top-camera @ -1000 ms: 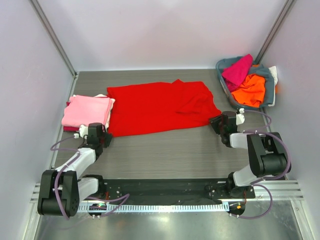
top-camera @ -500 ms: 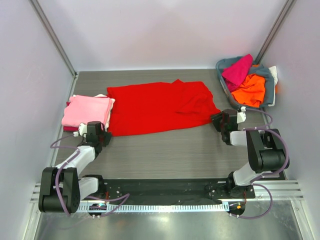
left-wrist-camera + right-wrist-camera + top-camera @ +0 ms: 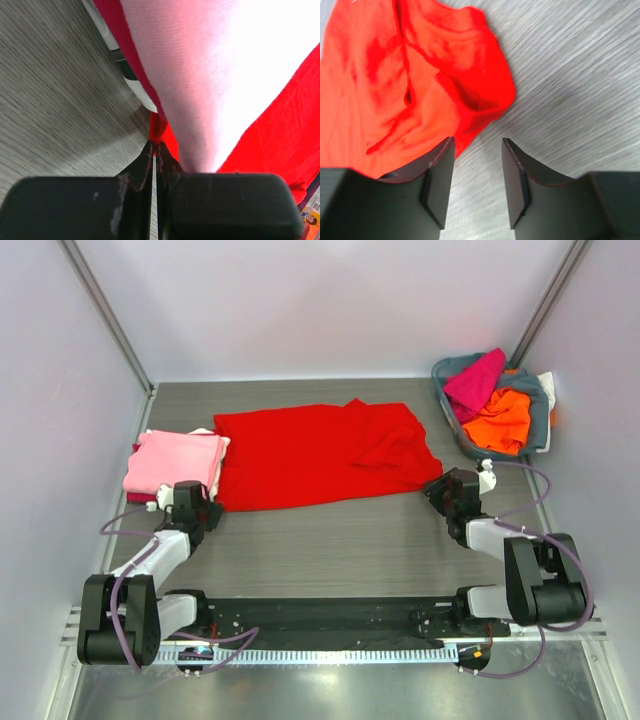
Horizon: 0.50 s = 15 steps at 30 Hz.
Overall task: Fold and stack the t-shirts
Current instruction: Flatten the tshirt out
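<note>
**Item: red t-shirt [image 3: 310, 455]** – spread across the middle of the grey table [image 3: 340, 540], long side running left to right. Its right-hand part looks doubled over on itself. Not yet a compact fold.

**Item: folded stack [image 3: 175, 462]** – at the table's left edge, just beside the red shirt's left side. A pink shirt lies on top; the left wrist view shows white and magenta layers under it.

**Item: grey-blue basket [image 3: 452, 368]** – far right corner, well apart from the stack. It holds a magenta shirt [image 3: 475, 378], an orange shirt [image 3: 500, 420] and a scrap of white at its right rim, all unfolded.

**Left gripper [image 3: 154, 152]** – jaws together, tips meeting at the red shirt's near left corner, right beside the stack. Whether any cloth is pinched between them cannot be told.

**Right gripper [image 3: 477, 142]** – jaws apart, holding nothing, bare table between them. The shirt's near right corner lies just ahead and to their left.

**Step in hand (judged):** folding the red shirt, with both arms at its near edge.

**Next move (judged):** the right gripper should slide onto its corner and close on it. Both corners then need lifting together so the near edge carries over evenly; an uneven lift would likely skew the fold.
</note>
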Each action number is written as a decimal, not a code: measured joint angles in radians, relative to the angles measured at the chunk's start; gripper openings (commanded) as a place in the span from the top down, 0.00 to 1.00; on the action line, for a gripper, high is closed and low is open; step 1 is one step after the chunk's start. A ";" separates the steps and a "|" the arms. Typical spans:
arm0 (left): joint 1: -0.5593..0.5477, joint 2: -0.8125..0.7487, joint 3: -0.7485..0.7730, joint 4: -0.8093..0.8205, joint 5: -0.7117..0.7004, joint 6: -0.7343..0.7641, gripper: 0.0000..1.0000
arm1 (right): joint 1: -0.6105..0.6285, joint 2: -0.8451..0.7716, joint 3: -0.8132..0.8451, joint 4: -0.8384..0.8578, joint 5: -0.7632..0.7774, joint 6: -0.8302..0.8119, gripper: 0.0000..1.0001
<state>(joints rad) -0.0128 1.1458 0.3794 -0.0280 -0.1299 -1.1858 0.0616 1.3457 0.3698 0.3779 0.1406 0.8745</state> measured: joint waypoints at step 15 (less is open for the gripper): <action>0.000 -0.009 0.010 -0.023 0.000 0.013 1.00 | 0.066 0.039 0.014 -0.034 -0.016 0.002 0.70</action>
<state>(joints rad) -0.0128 1.1366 0.3897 -0.0509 -0.1303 -1.1725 0.1272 1.3849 0.3843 0.3443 0.1249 0.8761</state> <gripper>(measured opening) 0.006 0.296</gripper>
